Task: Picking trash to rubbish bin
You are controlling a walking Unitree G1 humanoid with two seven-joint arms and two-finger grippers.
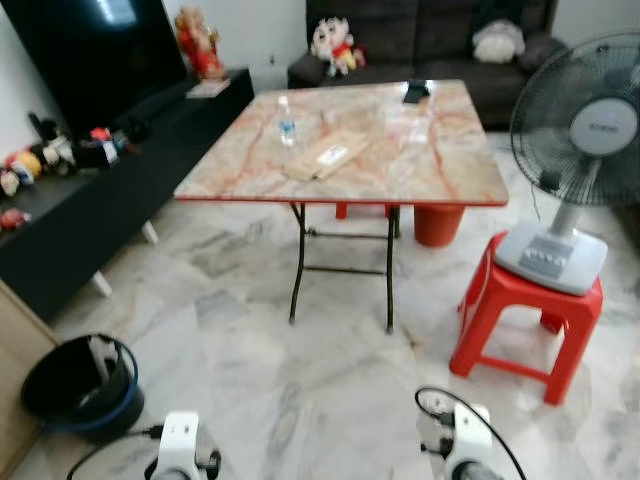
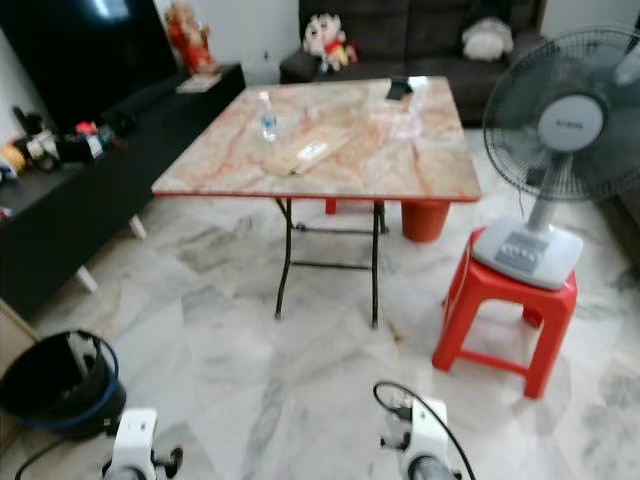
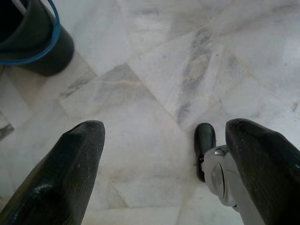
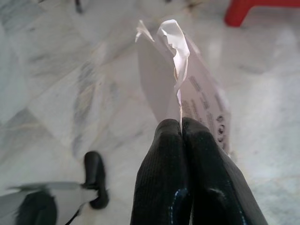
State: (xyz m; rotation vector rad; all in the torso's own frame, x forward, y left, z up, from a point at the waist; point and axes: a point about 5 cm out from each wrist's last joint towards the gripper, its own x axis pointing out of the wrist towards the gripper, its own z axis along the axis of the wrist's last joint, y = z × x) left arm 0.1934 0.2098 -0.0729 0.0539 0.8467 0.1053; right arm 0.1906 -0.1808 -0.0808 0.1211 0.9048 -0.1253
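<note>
At the near edge of the head views both white arms are seen low over the marble floor point(image 1: 330, 390). In the right wrist view the right hand point(image 4: 182, 129) is pressed tight on a torn white paper wrapper point(image 4: 180, 89), which is pinched between the two black fingers and sticks up above the tiles; small printed marks are visible on one side of it. In the left wrist view the left hand point(image 3: 164, 145) is spread wide with nothing between its fingers, held over bare floor. The rubbish bin point(image 1: 75, 385), a black bucket with a blue rim, is found on the floor at the robot's left, just beside the left arm and well apart from the wrapper. Further ahead, a red plastic stool point(image 1: 530, 315) is placed on the right, and a grey standing fan point(image 1: 580, 150) is carried on it. Beyond, a folding table is set in the middle of the room; on its marbled tabletop point(image 1: 440, 160) a small water bottle point(image 1: 287, 125), a brown envelope point(image 1: 325, 157) and a dark object near the far edge are seen. A red bucket point(image 1: 438, 222) is tucked under the far side. A long black cabinet point(image 1: 120, 190) with toys runs along the left, and a dark sofa point(image 1: 430, 40) with stuffed toys is set against the back wall.
</note>
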